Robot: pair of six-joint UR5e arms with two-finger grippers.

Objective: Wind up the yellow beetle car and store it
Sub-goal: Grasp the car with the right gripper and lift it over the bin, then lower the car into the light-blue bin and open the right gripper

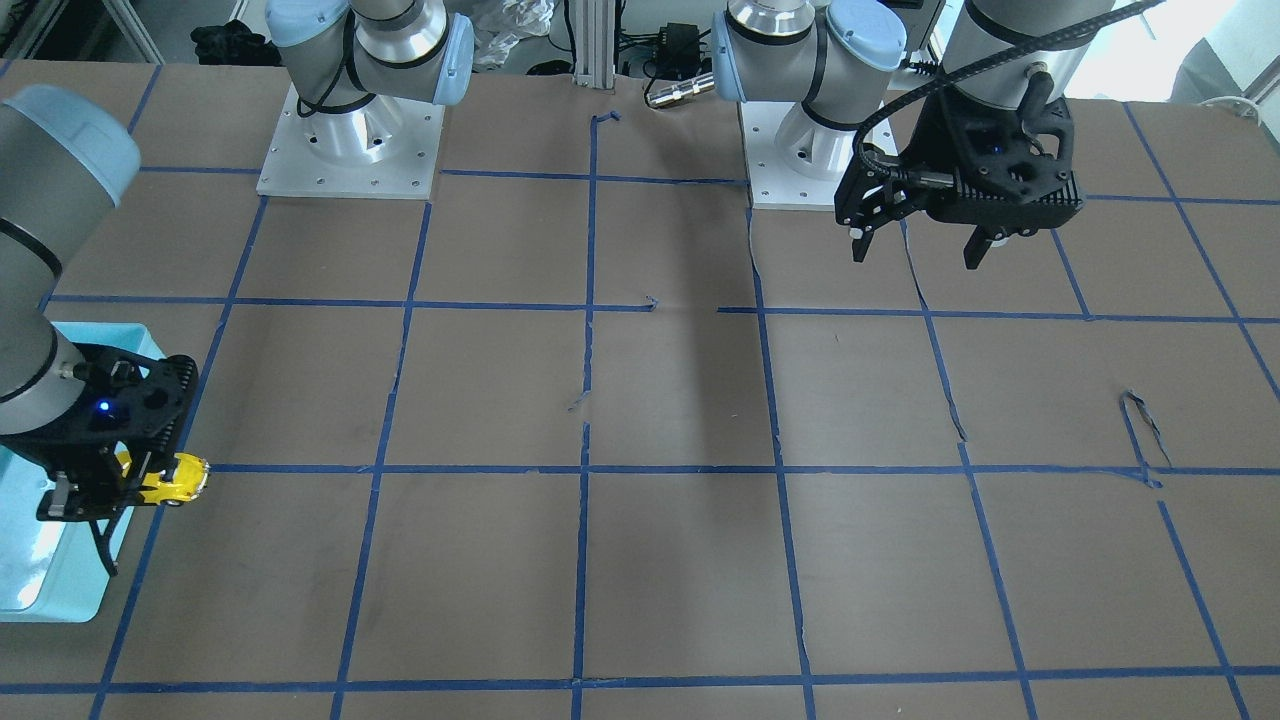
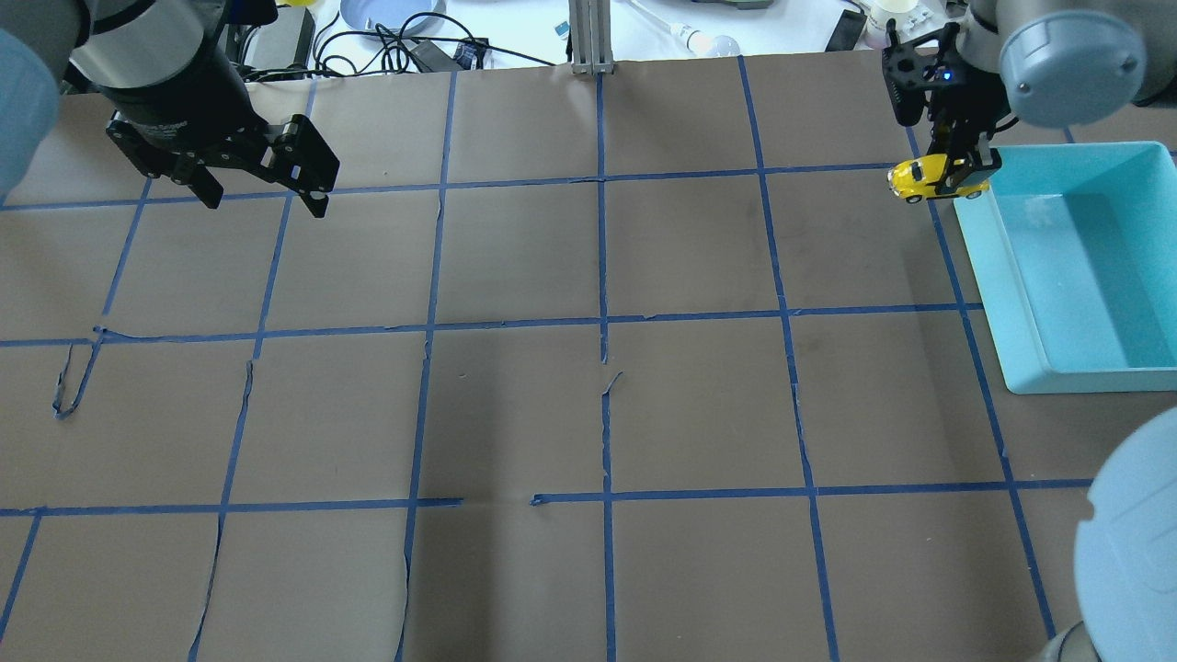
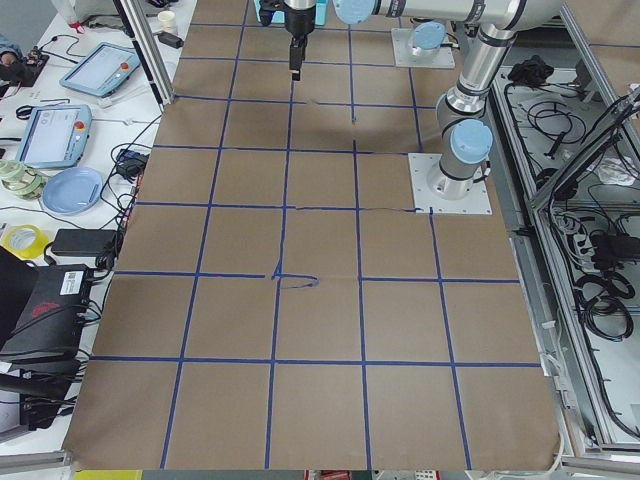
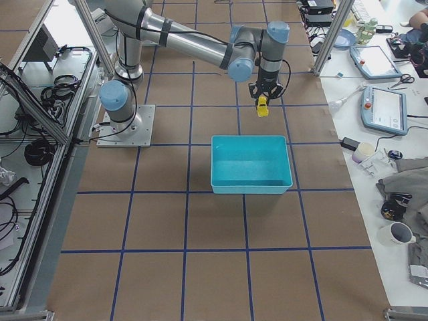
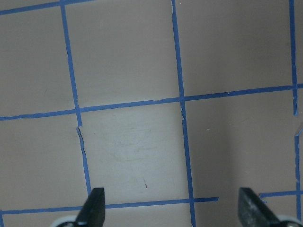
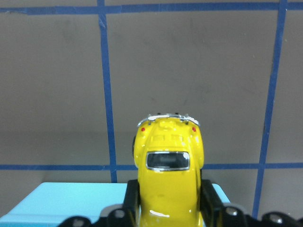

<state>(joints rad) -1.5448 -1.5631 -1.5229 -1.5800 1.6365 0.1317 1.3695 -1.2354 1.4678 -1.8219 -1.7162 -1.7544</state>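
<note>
The right tool [image 2: 956, 170] pinches the yellow beetle car [image 2: 933, 177] between its two fingers, one finger on each side of the body, just behind the middle of the car. In the right wrist view the roof and the dark rear window of the car face the camera, and the end with the chrome bumper and two small red lights points away from the tool. The car is held level at the far side of the desk [image 2: 515, 414], just beside the far corner of the turquoise bin [image 2: 986, 280] on the side towards the desk's centre. Most of its body is over the brown paper and not over the bin, and a corner of the bin shows directly under the fingers in the wrist view. The wheels do not touch the paper; the car is held well above it. The left tool [image 2: 267, 202] hangs above the opposite end of the desk, well apart from the car and the bin. Its fingers are spread wide and there is nothing between them; under them the left wrist view shows only the paper and the blue tape lines [image 5: 182, 101] that divide it into squares.
</note>
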